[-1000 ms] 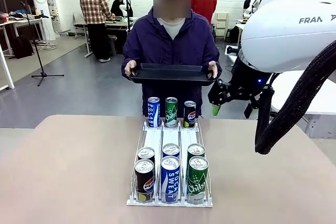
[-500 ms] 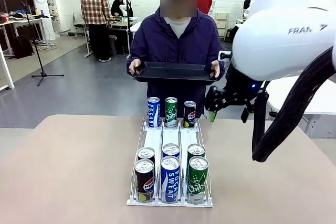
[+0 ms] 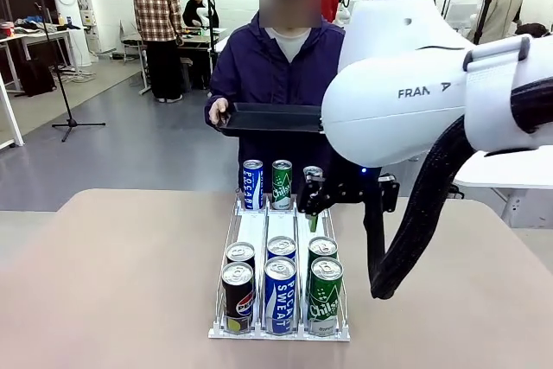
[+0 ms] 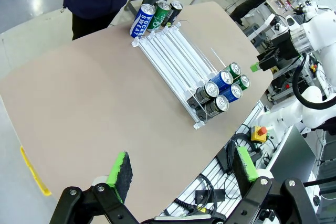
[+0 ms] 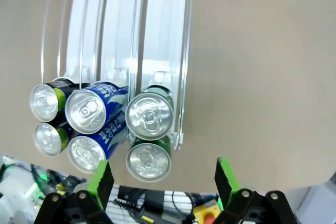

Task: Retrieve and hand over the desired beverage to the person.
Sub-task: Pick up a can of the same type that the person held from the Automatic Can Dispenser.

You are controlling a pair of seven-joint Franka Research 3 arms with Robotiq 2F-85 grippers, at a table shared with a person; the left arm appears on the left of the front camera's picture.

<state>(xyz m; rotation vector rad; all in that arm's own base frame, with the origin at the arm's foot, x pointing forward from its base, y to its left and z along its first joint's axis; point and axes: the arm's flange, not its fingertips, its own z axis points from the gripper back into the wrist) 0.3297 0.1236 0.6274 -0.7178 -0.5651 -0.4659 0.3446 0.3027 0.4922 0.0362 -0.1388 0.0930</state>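
Right gripper [image 5: 163, 179] hovers over the can rack's [image 5: 118, 35] near green cans [image 5: 149, 117], jaws spread. Left gripper [image 4: 184, 174] hangs high above the bench [image 4: 94, 103], jaws spread too. The person [image 3: 276, 66] holds a black tray [image 3: 268, 117].

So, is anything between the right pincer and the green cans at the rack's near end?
Nothing visible. The right pincer hangs open and looks down on the green cans, whose tops are bare, with only air between. A wire rail runs beside them, not over them.
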